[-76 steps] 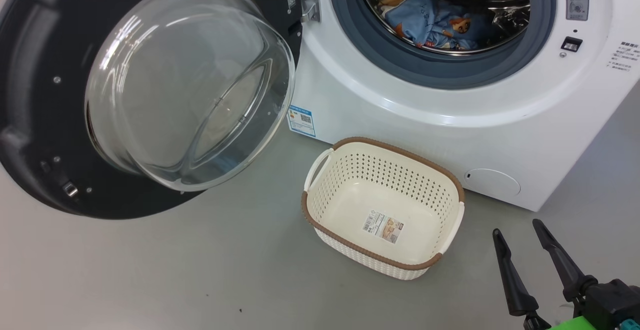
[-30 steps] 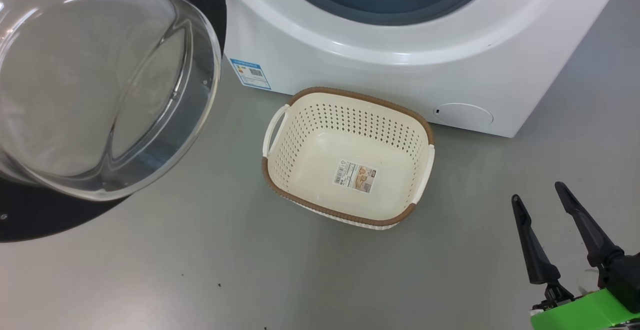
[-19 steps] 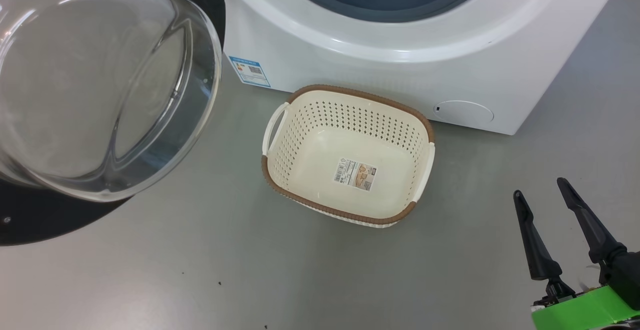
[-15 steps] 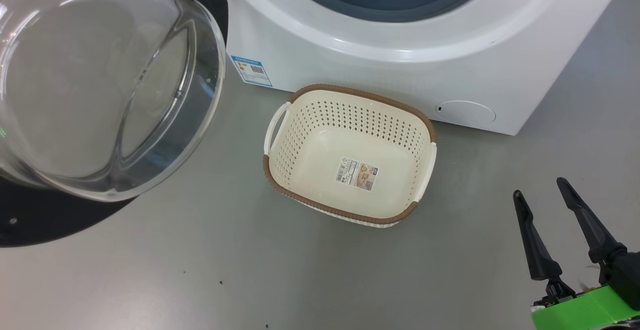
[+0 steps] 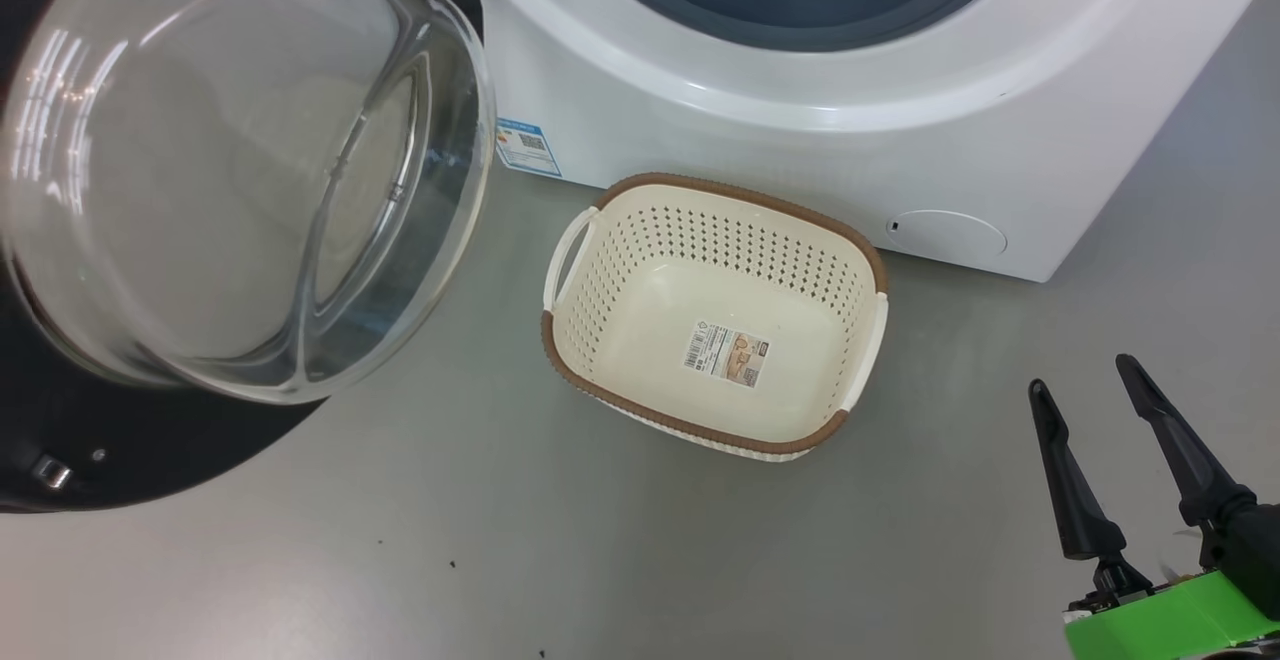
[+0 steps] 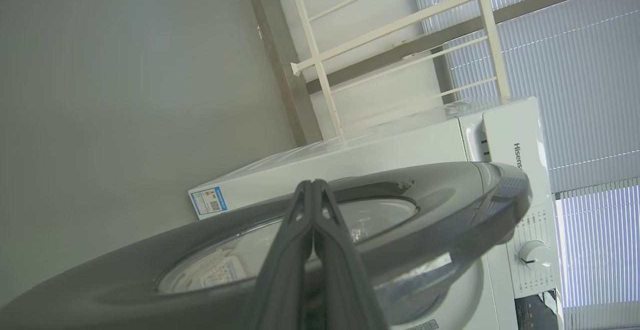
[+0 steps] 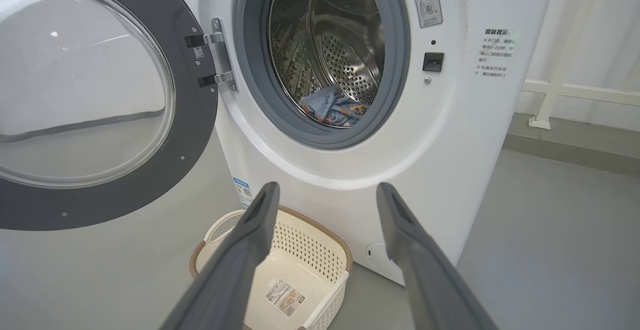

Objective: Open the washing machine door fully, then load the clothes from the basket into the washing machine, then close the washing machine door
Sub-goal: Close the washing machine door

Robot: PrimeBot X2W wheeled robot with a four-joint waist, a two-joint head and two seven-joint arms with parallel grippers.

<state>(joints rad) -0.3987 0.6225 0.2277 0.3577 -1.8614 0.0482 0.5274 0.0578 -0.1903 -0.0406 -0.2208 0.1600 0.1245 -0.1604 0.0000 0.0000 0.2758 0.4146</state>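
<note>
Now door (image 5: 240, 170) wide open, clothes (image 7: 332, 110) in drum (image 7: 345, 45), left gripper (image 6: 312, 184) pinched together, right gripper (image 5: 1081, 373) apart

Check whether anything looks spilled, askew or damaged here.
Nothing stands out: the basket sits upright and empty on the floor, the clothes lie inside the drum, and the washing machine door stands open, intact.

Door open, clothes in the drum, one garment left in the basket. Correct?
No. The basket is empty, just a sticker on its bottom, as the head view shows. The washing machine door is open and the clothes lie in the drum.
</note>
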